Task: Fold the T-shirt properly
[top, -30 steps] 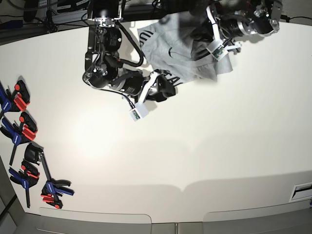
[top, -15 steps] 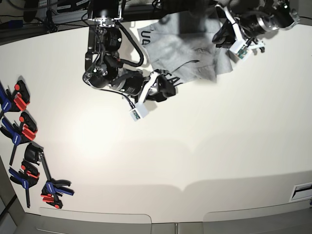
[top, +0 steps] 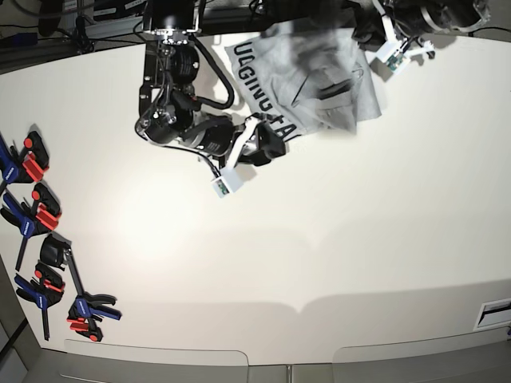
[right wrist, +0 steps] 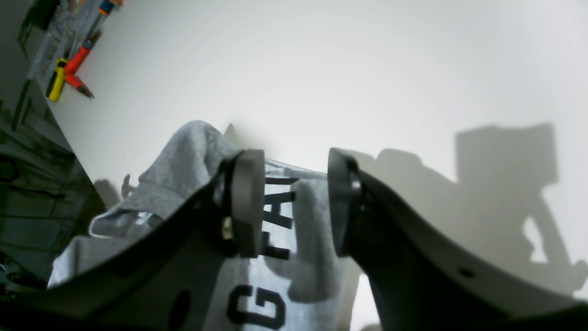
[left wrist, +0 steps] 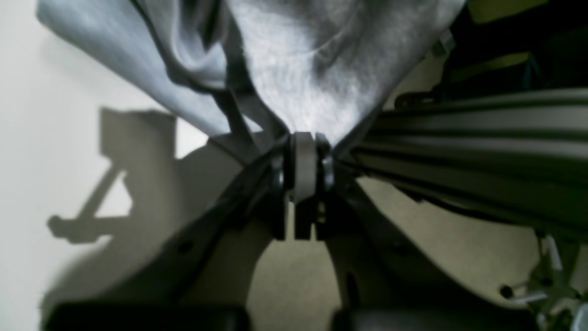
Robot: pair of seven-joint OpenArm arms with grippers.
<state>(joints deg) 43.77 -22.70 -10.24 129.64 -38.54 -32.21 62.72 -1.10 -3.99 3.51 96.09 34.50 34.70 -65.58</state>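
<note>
Grey T-shirt [top: 307, 80] pinched by left gripper [left wrist: 303, 151] | right gripper [right wrist: 294, 202] spread over lettering | clamps [top: 40, 247] well apart

Bench [top: 335, 231] mid + near side wide open, any approach OK. Far edge crowded: T-shirt [top: 307, 80] bunched there, right arm [top: 172, 96] low beside it w/ right pincer [top: 267, 144] over the lettering. Clamps [top: 40, 239] line the right arm's edge. Frame rail [left wrist: 482, 133] close behind left pincer [left wrist: 303, 165].
</note>
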